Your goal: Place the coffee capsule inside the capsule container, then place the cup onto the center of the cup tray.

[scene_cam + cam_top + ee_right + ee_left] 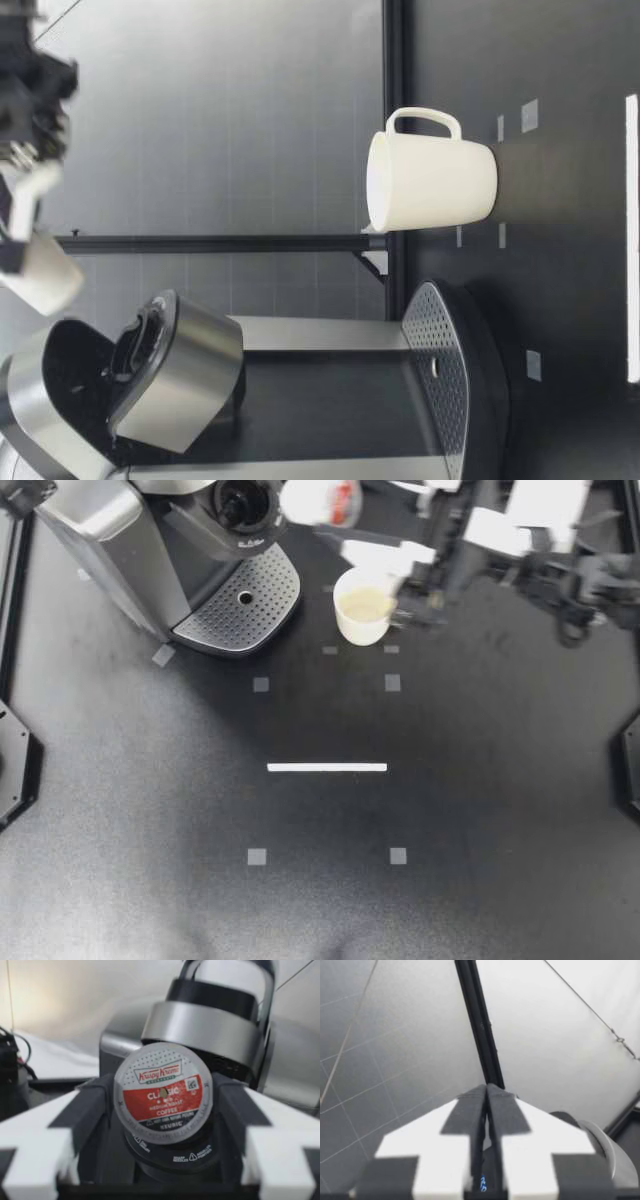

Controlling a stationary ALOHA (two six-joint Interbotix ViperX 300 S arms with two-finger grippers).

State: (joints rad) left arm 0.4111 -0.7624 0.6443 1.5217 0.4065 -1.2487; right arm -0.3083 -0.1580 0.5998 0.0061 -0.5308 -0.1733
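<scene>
The black table (500,830) bears a coffee machine (120,540), a cup (365,610) and a white strip (327,767).

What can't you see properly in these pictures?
- Top view: the coffee capsule held in my right tool is blurred and cut off by the edge.
- Top view: the capsule container is too dark inside to tell whether it is empty.
- Low view: the cup shows only its side, so its own wall hides the inside.
</scene>
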